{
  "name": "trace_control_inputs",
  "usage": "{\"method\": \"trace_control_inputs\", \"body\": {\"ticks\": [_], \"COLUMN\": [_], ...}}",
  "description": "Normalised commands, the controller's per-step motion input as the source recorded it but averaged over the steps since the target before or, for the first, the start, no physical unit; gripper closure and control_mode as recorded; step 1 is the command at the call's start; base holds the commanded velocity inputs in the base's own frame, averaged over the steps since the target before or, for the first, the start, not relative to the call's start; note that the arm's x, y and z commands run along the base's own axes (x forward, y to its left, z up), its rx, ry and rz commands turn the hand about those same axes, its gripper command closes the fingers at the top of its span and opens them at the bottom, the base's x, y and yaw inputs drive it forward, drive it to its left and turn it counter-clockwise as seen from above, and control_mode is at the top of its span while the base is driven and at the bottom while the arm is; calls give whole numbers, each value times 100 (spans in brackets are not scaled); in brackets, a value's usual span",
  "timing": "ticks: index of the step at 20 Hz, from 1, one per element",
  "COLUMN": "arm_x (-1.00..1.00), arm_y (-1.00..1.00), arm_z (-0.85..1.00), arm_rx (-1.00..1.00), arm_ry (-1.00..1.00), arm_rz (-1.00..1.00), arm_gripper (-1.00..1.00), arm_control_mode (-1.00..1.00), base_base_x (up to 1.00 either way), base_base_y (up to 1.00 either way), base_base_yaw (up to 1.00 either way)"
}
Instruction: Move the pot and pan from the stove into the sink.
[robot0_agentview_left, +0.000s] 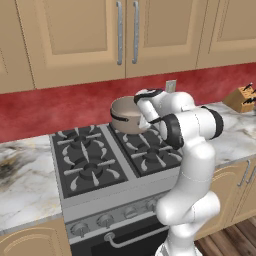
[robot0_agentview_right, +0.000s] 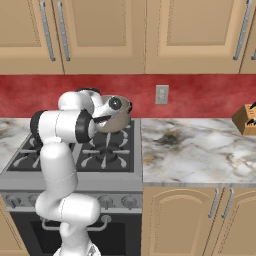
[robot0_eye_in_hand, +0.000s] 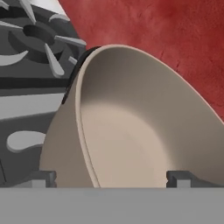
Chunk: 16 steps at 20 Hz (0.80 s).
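The pot (robot0_agentview_left: 125, 117) (robot0_agentview_right: 118, 120) is squat, round and brownish-grey with a dark rim band, and it stands on the back right burner of the stove (robot0_agentview_left: 90, 162) (robot0_agentview_right: 107, 150). My gripper (robot0_eye_in_hand: 112, 178) is at the pot's near rim and is open. In the hand view the pot (robot0_eye_in_hand: 131, 127) is very close, its bare inside showing, and its wall runs between the two fingertips (robot0_eye_in_hand: 41, 177). My white wrist hides part of the pot in both base views. The pan and the sink are out of view.
A marble counter (robot0_agentview_right: 200, 150) runs right of the stove, with a wooden knife block (robot0_agentview_right: 247, 119) (robot0_agentview_left: 242, 98) at its far end. Behind the stove is a red backsplash (robot0_eye_in_hand: 166, 35), with a wall outlet (robot0_agentview_right: 161, 94) to the right of the stove. Wooden cabinets hang above.
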Motion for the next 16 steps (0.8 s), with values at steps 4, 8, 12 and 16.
{"method": "trace_control_inputs", "body": {"ticks": [4, 8, 12, 16], "arm_x": [2, 0, 0, 0], "arm_y": [5, 1, -2, -9], "arm_z": [-25, 0, 0, 16], "arm_rx": [-11, 0, 0, 1], "arm_ry": [7, 1, 0, 0], "arm_rz": [2, 0, 0, 0], "arm_gripper": [100, 100, 100, 100], "arm_control_mode": [-100, -100, -100, -100], "base_base_x": [0, 0, 0, 0], "base_base_y": [0, 0, 0, 0], "base_base_yaw": [0, 0, 0, 0]}}
